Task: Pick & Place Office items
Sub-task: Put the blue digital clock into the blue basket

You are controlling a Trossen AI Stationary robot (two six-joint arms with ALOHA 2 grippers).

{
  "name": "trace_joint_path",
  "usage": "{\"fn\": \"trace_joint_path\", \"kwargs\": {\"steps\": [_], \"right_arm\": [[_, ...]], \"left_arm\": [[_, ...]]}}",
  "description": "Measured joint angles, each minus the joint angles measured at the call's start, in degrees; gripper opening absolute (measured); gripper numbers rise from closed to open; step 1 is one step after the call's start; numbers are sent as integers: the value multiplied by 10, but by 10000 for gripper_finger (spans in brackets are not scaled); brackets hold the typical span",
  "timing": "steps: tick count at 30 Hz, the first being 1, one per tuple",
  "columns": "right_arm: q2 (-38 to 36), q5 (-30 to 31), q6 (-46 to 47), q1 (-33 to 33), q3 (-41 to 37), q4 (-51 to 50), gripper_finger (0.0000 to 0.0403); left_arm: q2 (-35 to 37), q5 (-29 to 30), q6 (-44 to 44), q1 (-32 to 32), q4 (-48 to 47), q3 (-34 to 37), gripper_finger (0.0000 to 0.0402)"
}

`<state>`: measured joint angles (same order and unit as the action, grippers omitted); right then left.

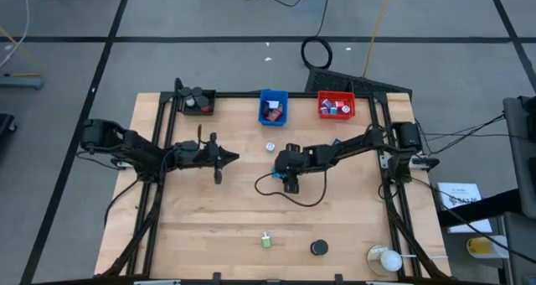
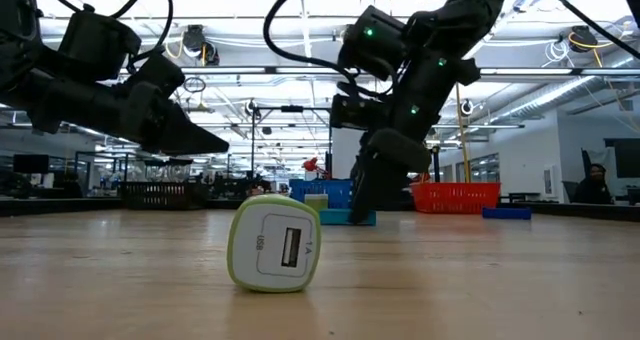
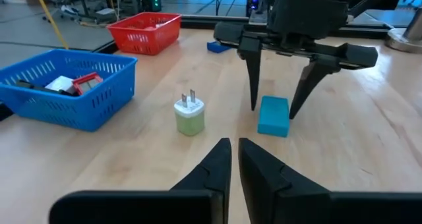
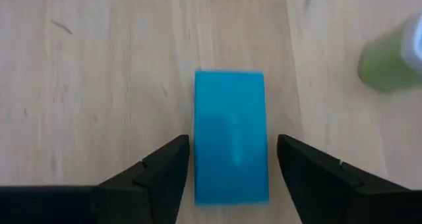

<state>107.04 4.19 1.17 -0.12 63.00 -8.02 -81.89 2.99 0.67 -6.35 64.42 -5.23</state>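
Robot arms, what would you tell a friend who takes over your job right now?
Right gripper: open, fingers on either side of the blue block lying flat mid-table, not closed on it yet.
Left gripper: shut, empty, waiting left of centre, pointing toward the block.
Done: some items sit in the blue bin and the red bin.
Left: the blue block, the green-and-white plug adapter beside it, another green-and-white charger and a black disc near the front edge.
Likely next: close on the block and lift it.
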Motion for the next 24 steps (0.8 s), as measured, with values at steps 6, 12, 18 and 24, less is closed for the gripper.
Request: {"fn": "trace_joint_path", "kwargs": {"steps": [6, 12, 18, 24], "right_arm": [[-1, 0, 31, 0, 0, -1, 160], [-27, 2, 53, -2, 1, -8, 144], [-71, 78, 112, -60, 59, -36, 158], [-52, 110, 129, -149, 129, -24, 145]], "left_arm": [[0, 1, 12, 0, -3, 0, 37], [0, 0, 31, 0, -4, 0, 37], [0, -2, 30, 0, -4, 0, 37], [0, -4, 37, 0, -4, 0, 37]]}}
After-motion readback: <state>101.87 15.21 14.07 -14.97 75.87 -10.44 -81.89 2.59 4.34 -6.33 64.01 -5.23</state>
